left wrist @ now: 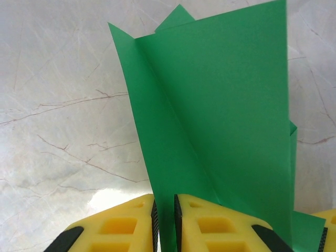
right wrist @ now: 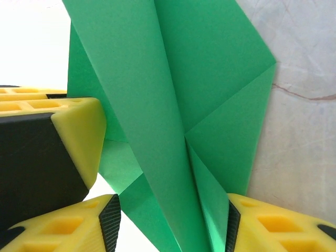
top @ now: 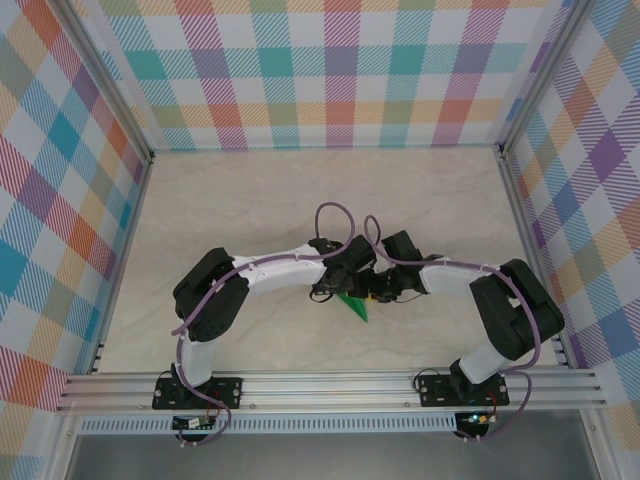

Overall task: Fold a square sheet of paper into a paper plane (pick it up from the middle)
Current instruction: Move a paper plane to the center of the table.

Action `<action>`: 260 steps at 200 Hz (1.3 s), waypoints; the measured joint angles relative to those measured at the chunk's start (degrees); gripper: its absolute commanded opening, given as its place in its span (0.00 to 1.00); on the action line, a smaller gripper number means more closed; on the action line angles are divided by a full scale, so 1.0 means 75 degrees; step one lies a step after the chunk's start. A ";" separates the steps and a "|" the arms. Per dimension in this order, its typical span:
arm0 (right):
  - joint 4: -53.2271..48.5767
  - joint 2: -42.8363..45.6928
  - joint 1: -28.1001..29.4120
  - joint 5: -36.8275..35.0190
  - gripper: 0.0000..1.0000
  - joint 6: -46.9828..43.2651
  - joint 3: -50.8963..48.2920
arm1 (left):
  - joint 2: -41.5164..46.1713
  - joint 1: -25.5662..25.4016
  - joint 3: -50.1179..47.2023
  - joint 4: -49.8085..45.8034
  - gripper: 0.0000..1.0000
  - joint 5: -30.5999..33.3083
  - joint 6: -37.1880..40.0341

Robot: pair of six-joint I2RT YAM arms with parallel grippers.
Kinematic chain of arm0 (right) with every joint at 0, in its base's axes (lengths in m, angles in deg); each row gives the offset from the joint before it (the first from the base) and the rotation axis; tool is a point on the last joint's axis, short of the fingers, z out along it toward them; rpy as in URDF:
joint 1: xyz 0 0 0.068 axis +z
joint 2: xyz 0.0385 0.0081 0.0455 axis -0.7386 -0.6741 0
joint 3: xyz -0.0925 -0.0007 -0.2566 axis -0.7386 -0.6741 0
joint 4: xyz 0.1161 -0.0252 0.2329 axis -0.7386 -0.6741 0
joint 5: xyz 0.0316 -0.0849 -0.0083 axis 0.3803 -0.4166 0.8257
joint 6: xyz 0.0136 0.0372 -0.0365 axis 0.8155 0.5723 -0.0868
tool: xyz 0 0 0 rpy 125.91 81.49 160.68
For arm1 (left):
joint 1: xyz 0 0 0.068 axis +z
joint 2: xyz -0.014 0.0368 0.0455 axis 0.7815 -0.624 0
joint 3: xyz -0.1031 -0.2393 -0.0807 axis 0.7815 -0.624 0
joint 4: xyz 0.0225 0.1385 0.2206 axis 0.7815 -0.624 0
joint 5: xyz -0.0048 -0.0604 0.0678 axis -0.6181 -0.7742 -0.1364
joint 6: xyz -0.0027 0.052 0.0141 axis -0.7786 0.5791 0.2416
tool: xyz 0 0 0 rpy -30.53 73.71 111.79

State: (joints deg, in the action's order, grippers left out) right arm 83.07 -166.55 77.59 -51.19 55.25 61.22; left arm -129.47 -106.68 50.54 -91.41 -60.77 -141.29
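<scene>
Pinching creased bright green paper sheet (left wrist: 220, 105) at a folded edge: left end effector (left wrist: 164, 215), narrow; right end effector (right wrist: 170, 220) wide, astride folds. Pale marbled tabletop (top: 250, 200) open around.

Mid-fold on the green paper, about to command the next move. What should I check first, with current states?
1. Left gripper shut on the paper plane: ok.
2. Right gripper jaws apart, plane between them: ok.
3. Right pads pressing the paper: cannot tell.
4. Paper untorn where visible: ok.
5. Clearance between the two grippers: tight in the right wrist view, cannot tell.
6. Plane clear of the table: cannot tell.
</scene>
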 measured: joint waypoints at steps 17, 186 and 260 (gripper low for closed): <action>0.0000 0.0047 0.0058 -0.0137 0.56 -0.0044 0.0000 | 0.0012 0.0000 -0.0006 -0.0044 0.18 0.0000 0.0003; 0.0047 0.0376 0.0163 -0.0358 0.52 -0.0370 -0.0117 | 0.0860 0.0612 -0.1160 0.1492 0.21 -0.0755 -0.0201; -0.0472 0.0350 0.0417 -0.1163 0.38 -0.0752 0.0052 | 0.0860 0.0635 -0.1160 0.1498 0.21 -0.0874 -0.0201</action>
State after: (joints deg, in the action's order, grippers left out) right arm 79.53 -163.93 80.71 -59.92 49.61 61.61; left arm -123.02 -101.92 41.85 -80.17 -67.33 -142.80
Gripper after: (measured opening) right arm 0.408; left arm 0.214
